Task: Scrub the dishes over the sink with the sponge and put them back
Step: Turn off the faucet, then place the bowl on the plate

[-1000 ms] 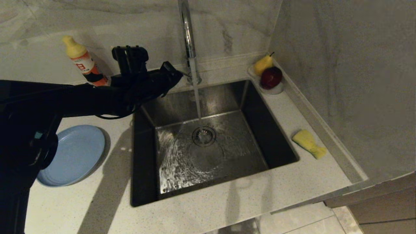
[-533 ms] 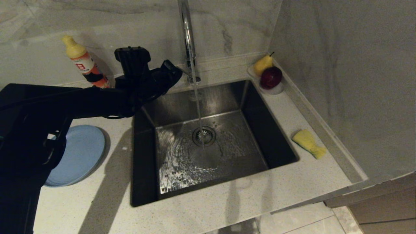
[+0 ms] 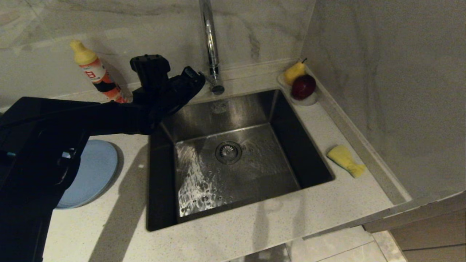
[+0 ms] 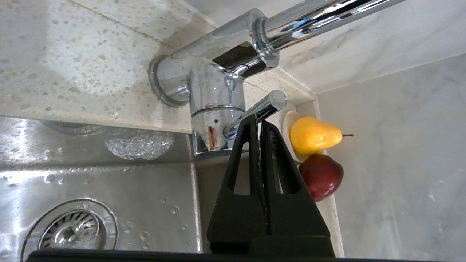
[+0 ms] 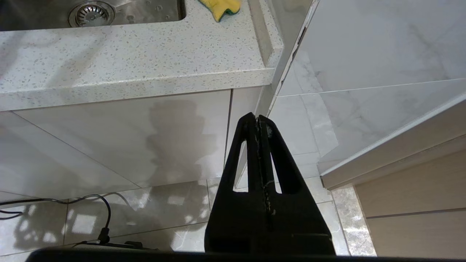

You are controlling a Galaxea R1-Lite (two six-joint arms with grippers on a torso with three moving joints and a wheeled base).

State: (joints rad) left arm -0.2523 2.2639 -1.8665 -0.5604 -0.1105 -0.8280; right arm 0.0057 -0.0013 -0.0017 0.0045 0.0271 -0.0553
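One plate [image 3: 93,171], one sponge [image 3: 345,160], one sink [image 3: 233,160]

The left arm [image 3: 72,120] covers part of the plate [image 3: 93,171]; the faucet [image 3: 209,36] top is cropped

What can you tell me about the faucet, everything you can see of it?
The faucet is polished chrome: a round base on the speckled counter behind the sink, a stout body, a tall thin spout and a slim side lever. No water runs from it; the basin below is wet. The shut left gripper has its tips against the lever.
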